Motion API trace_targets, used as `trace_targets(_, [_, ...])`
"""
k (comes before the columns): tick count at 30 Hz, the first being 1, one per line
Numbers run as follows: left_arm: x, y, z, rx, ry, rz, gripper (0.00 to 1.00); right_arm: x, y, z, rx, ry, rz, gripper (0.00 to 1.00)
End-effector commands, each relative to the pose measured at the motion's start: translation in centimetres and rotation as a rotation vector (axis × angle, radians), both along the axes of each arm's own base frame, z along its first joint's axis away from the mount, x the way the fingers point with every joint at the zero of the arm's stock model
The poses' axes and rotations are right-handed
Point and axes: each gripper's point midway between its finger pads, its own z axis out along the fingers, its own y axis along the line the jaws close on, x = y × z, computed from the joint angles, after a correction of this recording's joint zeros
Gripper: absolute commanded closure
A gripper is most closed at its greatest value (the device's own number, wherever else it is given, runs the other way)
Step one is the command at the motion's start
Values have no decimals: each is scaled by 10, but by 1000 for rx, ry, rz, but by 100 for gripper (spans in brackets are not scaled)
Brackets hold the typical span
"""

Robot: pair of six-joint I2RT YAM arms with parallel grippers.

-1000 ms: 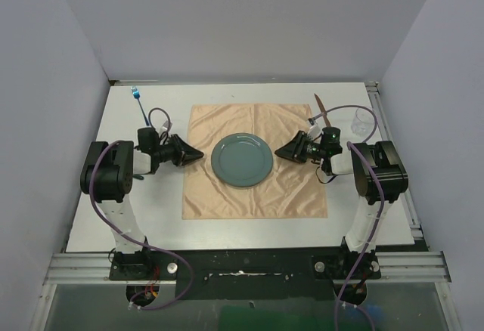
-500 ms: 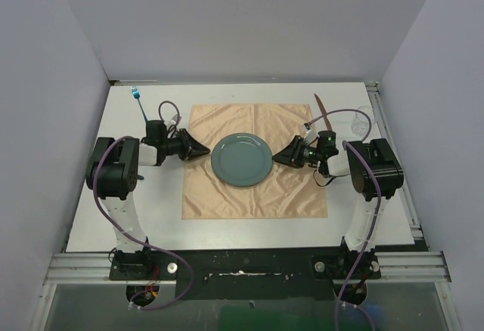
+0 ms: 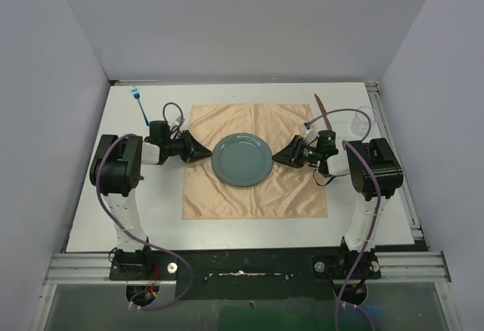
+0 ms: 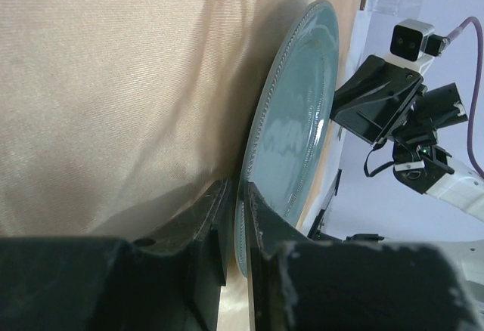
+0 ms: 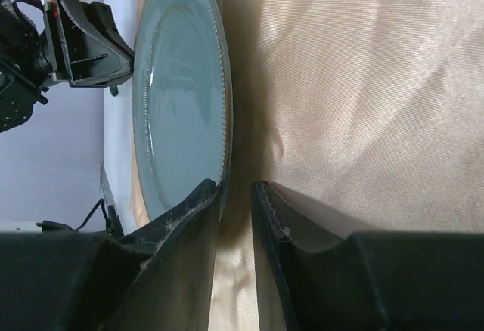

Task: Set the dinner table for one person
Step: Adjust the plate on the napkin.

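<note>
Wrist views showing what top hides: left gripper (image 4: 238, 191) slightly parted astride plate (image 4: 299, 112) rim, right gripper (image 5: 236, 187) parted beside it; table (image 3: 249, 234) stretching top to bottom of frame.

- Cloth (image 3: 257, 199): peach-orange, square, laid flat, faintly wrinkled.
- Plate (image 3: 242, 159): grey-green, round, beaded rim. It rests on the cloth, about central.
- Blue utensil (image 3: 139, 102): lies slantwise, well apart from the cloth's far left corner.
- Brown utensil (image 3: 321, 106): just beside the cloth's far right corner. Type unclear.
- Glass (image 3: 361, 123): clear, right of the brown utensil.
</note>
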Motion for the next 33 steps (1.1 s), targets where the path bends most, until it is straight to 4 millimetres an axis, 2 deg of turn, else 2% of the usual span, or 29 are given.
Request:
trace_targets(1, [3, -5, 1, -8, -41, -50, 88, 12, 6, 7, 10, -45, 15, 75])
trace_targets(17, [-16, -6, -19, -31, -23, -116, 87, 15, 13, 2, 17, -33, 31, 76])
trace_targets(33, [-26, 4, -25, -89, -40, -149, 86, 13, 14, -2, 6, -22, 32, 77])
